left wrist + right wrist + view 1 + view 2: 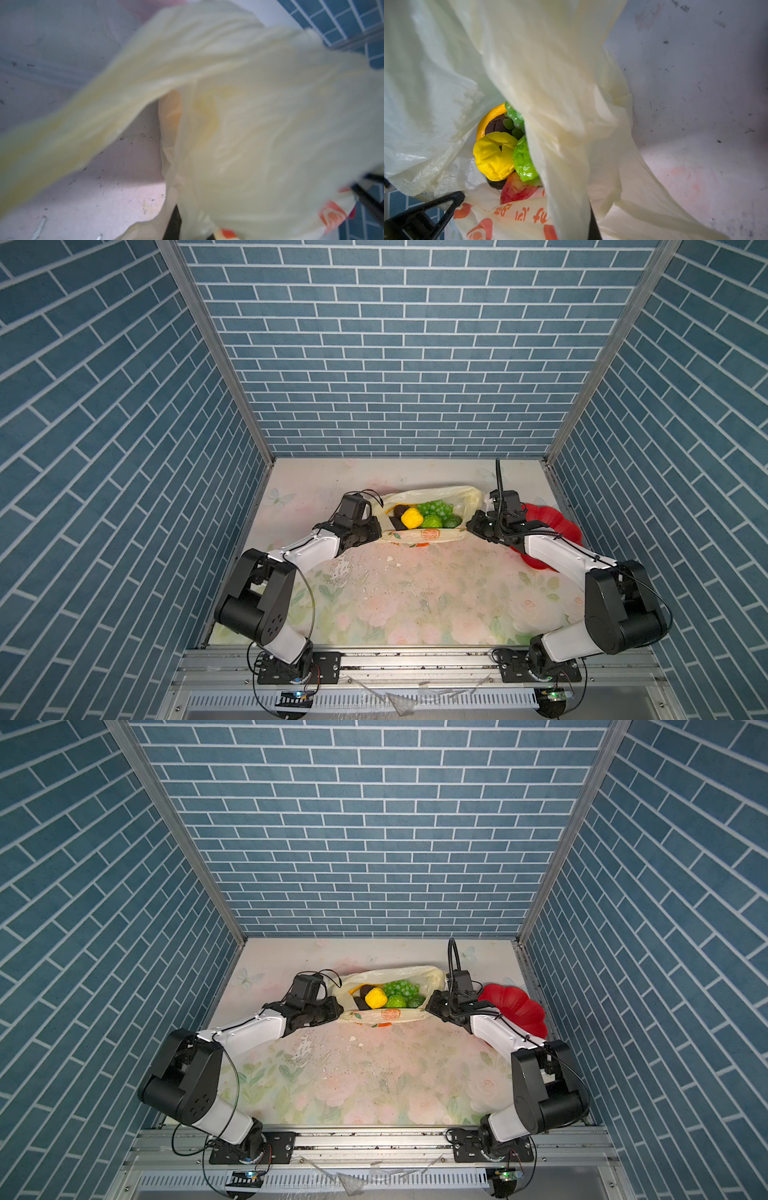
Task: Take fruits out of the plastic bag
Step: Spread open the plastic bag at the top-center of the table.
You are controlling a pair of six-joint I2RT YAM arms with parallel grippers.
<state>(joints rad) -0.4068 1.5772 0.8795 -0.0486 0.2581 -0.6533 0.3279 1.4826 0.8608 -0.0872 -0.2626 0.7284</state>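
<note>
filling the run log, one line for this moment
right gripper: shut on plastic bag | left gripper: at bag's other end | fruits: inside bag

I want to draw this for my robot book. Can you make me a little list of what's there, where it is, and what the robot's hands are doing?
Bag: plastic bag on the flowery table, mouth open
Inside bag: yellow bell pepper, grape bunch, bumpy green fruit, banana, strawberry, dark brown piece
Left gripper: at one end of the bag; grip unclear
Right gripper: at the opposite end, shut on the bag's edge
Plate: red plate beside the bag, partly behind the right arm
</note>
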